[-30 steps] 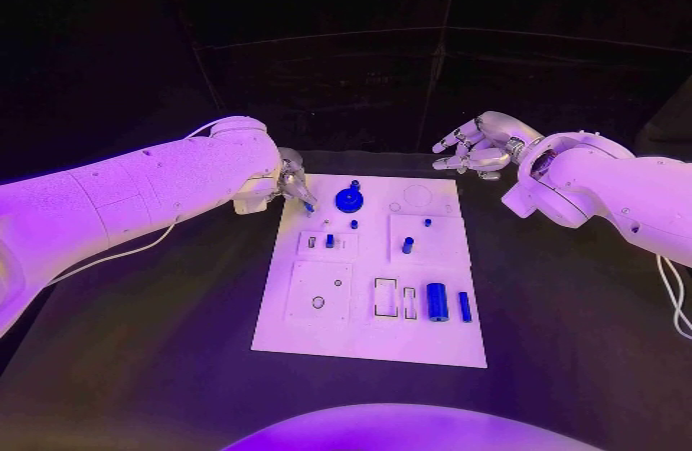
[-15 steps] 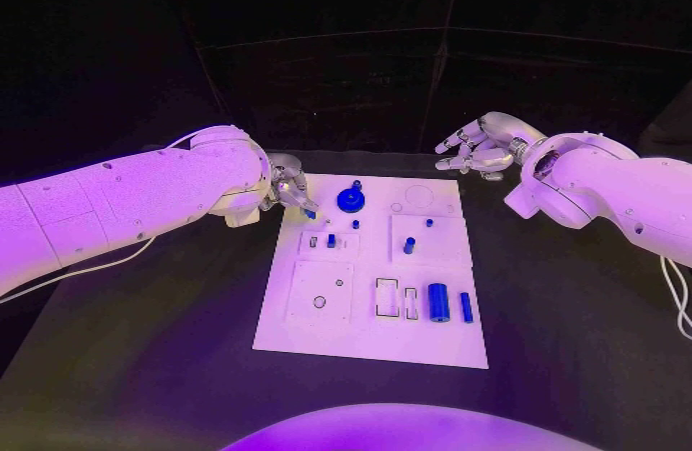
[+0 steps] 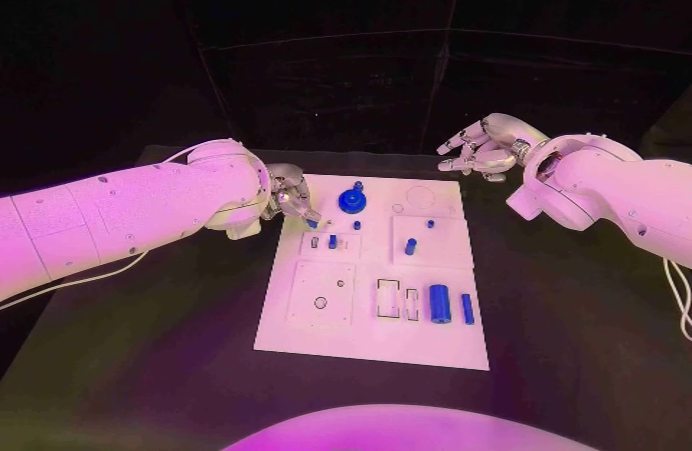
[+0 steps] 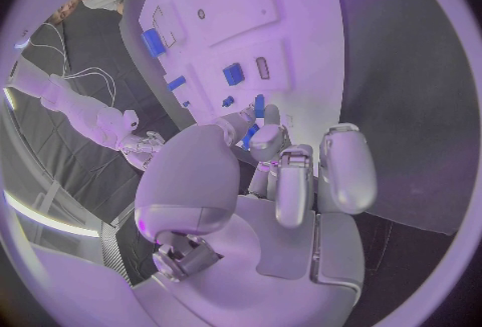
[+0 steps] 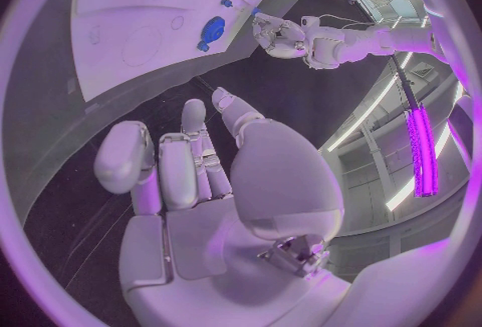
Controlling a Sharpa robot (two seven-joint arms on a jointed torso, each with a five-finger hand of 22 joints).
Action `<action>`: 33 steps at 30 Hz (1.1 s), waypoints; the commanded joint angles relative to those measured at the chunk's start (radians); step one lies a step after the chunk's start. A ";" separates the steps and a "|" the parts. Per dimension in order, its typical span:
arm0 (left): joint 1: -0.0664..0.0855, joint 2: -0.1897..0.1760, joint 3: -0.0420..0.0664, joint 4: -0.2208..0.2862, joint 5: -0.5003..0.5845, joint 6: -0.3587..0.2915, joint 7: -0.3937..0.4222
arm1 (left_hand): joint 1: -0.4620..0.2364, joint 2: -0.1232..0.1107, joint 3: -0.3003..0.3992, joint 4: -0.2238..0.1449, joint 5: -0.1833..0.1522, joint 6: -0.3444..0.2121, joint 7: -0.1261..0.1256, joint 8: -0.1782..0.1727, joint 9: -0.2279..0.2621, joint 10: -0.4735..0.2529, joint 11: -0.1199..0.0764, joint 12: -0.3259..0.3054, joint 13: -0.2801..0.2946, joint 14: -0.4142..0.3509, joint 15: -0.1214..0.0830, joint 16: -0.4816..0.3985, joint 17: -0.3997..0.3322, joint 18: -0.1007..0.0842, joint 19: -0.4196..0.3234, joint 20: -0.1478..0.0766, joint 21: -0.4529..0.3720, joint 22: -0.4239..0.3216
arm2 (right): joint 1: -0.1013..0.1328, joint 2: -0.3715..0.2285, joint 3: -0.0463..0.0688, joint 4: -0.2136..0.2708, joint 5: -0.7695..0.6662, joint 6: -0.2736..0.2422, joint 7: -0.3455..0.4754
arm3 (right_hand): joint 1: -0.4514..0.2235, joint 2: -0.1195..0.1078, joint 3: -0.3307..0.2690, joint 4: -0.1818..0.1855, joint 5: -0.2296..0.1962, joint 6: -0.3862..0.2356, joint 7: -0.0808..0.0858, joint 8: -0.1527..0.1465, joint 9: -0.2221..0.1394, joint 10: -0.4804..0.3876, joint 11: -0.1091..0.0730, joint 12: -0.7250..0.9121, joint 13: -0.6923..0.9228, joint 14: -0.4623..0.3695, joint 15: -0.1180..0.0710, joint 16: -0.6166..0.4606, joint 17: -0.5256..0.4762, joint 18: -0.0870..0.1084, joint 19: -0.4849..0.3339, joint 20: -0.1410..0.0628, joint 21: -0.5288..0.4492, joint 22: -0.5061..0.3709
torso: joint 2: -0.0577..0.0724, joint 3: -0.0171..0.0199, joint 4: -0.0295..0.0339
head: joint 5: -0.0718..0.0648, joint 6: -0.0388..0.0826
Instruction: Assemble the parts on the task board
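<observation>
White rectangular task board lying mid-bench, small blue parts lying on it and standing in its recesses, left hand at its far-left corner pinching a blue part in its fingers, right hand beyond its far-right corner, fingers loosely spread, holding nothing

The white task board lies flat on the desk, its long side running away from the robot. A round blue part stands near its far edge; 2 blue cylinders lie side by side toward the near right.
</observation>
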 commanded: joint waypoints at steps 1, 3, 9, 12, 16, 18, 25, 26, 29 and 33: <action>-0.006 -0.007 -0.004 0.015 0.003 -0.039 0.023 | 0.000 -0.008 0.141 -0.133 0.003 -0.002 0.003 0.006 -0.002 0.005 0.001 -0.007 -0.001 0.105 0.003 0.003 0.263 -0.002 0.003 0.000 -0.006 0.001 | 0.002 -0.002 0.001 0.000 0.001 0.005 0.003 | -0.005 0.009 -0.003 0.003 0.004 -0.002 -0.001 0.006 0.000 -0.003 0.000 -0.003 -0.001 0.028 0.001 -0.007 -0.001 0.007 -0.006 -0.003 -0.004 0.000 | 0.001 0.0002 -0.0003 | -0.002 0.000; -0.011 -0.011 -0.005 0.024 0.003 -0.053 0.022 | 0.000 -0.009 0.142 -0.134 0.004 -0.001 0.003 0.006 -0.002 0.006 0.001 -0.006 0.000 0.105 0.003 0.003 0.263 -0.001 0.003 0.000 -0.007 0.001 | 0.002 -0.002 0.001 0.001 0.001 0.005 0.003 | -0.005 0.009 -0.003 0.003 0.004 -0.002 -0.001 0.006 0.000 -0.003 0.000 -0.003 -0.001 0.028 0.001 -0.007 -0.001 0.007 -0.006 -0.003 -0.004 0.000 | 0.001 0.0000 0.0002 | -0.001 -0.001; -0.028 -0.022 -0.007 0.042 0.003 -0.099 0.016 | 0.000 -0.012 0.145 -0.137 0.004 0.001 0.003 0.006 -0.003 0.007 0.001 -0.005 0.001 0.105 0.003 0.003 0.263 -0.002 0.003 0.000 -0.006 0.001 | 0.002 -0.003 0.001 0.001 0.001 0.005 0.004 | -0.005 0.009 -0.003 0.003 0.004 -0.002 -0.001 0.006 0.000 -0.003 0.000 -0.003 -0.001 0.028 0.001 -0.007 -0.001 0.007 -0.006 -0.003 -0.004 0.000 | 0.002 -0.0003 0.0017 | 0.000 -0.002; -0.034 -0.028 -0.007 0.050 0.003 -0.112 0.012 | 0.000 -0.013 0.147 -0.138 0.004 0.003 0.003 0.006 -0.003 0.008 0.001 -0.004 0.002 0.105 0.003 0.003 0.263 -0.002 0.003 0.000 -0.006 0.002 | 0.002 -0.004 0.001 0.001 0.001 0.005 0.004 | -0.005 0.009 -0.003 0.003 0.004 -0.002 -0.001 0.006 0.000 -0.003 0.000 -0.003 -0.001 0.028 0.001 -0.007 -0.001 0.007 -0.006 -0.003 -0.004 0.000 | 0.002 -0.0004 0.0010 | 0.000 -0.003; -0.039 -0.037 -0.007 0.063 0.003 -0.119 0.005 | 0.000 -0.013 0.148 -0.138 0.004 0.003 0.003 0.007 -0.003 0.009 0.001 -0.003 0.003 0.105 0.003 0.003 0.263 -0.002 0.003 0.000 -0.006 0.002 | 0.002 -0.004 0.001 0.000 0.001 0.005 0.004 | -0.005 0.009 -0.003 0.003 0.004 -0.002 -0.001 0.006 0.000 -0.003 0.000 -0.003 -0.001 0.028 0.001 -0.007 -0.001 0.007 -0.006 -0.003 -0.004 0.000 | 0.002 -0.0005 -0.0008 | 0.003 -0.004; -0.040 -0.040 -0.007 0.068 0.003 -0.119 0.002 | 0.000 -0.013 0.148 -0.138 0.004 0.003 0.003 0.007 -0.003 0.009 0.001 -0.003 0.003 0.105 0.003 0.003 0.263 -0.002 0.003 0.000 -0.006 0.002 | 0.002 -0.004 0.001 0.000 0.001 0.005 0.004 | -0.005 0.009 -0.003 0.003 0.004 -0.002 -0.001 0.006 0.000 -0.003 0.000 -0.003 -0.001 0.028 0.001 -0.007 -0.001 0.007 -0.006 -0.003 -0.004 0.000 | 0.002 -0.0005 -0.0008 | 0.003 -0.004; -0.045 -0.048 -0.008 0.082 0.003 -0.108 -0.014 | 0.000 -0.013 0.152 -0.140 0.004 0.005 0.003 0.007 -0.004 0.010 0.001 -0.003 0.003 0.105 0.003 0.003 0.263 -0.002 0.004 0.000 -0.005 0.003 | 0.002 -0.005 0.001 0.000 0.001 0.006 0.005 | -0.005 0.009 -0.003 0.003 0.004 -0.002 -0.001 0.006 0.000 -0.003 0.000 -0.003 -0.001 0.028 0.001 -0.007 -0.001 0.007 -0.006 -0.003 -0.004 0.000 | 0.002 -0.0008 -0.0003 | 0.003 -0.006; -0.045 -0.049 -0.008 0.084 0.003 -0.105 -0.016 | 0.000 -0.013 0.152 -0.140 0.004 0.005 0.003 0.007 -0.004 0.010 0.001 -0.003 0.003 0.105 0.003 0.003 0.263 -0.002 0.004 0.000 -0.005 0.003 | 0.002 -0.005 0.001 0.000 0.001 0.006 0.005 | -0.005 0.009 -0.003 0.003 0.004 -0.002 -0.001 0.006 0.000 -0.003 0.000 -0.003 -0.001 0.028 0.001 -0.007 -0.001 0.007 -0.006 -0.003 -0.004 0.000 | 0.002 -0.0007 -0.0006 | 0.004 -0.006; -0.046 -0.052 -0.008 0.089 0.003 -0.098 -0.019 | 0.000 -0.014 0.153 -0.141 0.005 0.006 0.004 0.007 -0.004 0.011 0.001 -0.002 0.004 0.105 0.003 0.003 0.263 -0.002 0.004 0.001 -0.005 0.003 | 0.002 -0.005 0.001 0.000 0.001 0.007 0.005 | -0.005 0.009 -0.003 0.003 0.004 -0.002 -0.001 0.006 0.000 -0.003 0.000 -0.003 -0.001 0.028 0.001 -0.007 -0.001 0.007 -0.006 -0.003 -0.004 0.000 | 0.002 -0.0006 -0.0006 | 0.004 -0.008; -0.048 -0.056 -0.008 0.096 0.003 -0.087 -0.025 | 0.000 -0.015 0.155 -0.142 0.006 0.007 0.004 0.007 -0.005 0.011 0.001 -0.004 0.002 0.105 0.003 0.003 0.263 -0.002 0.004 0.001 -0.005 0.003 | 0.002 -0.004 0.001 -0.001 0.001 0.007 0.005 | -0.005 0.009 -0.003 0.003 0.004 -0.002 -0.001 0.006 0.000 -0.003 0.000 -0.003 -0.001 0.028 0.001 -0.007 -0.001 0.007 -0.006 -0.003 -0.004 0.000 | 0.002 -0.0003 -0.0009 | 0.004 -0.008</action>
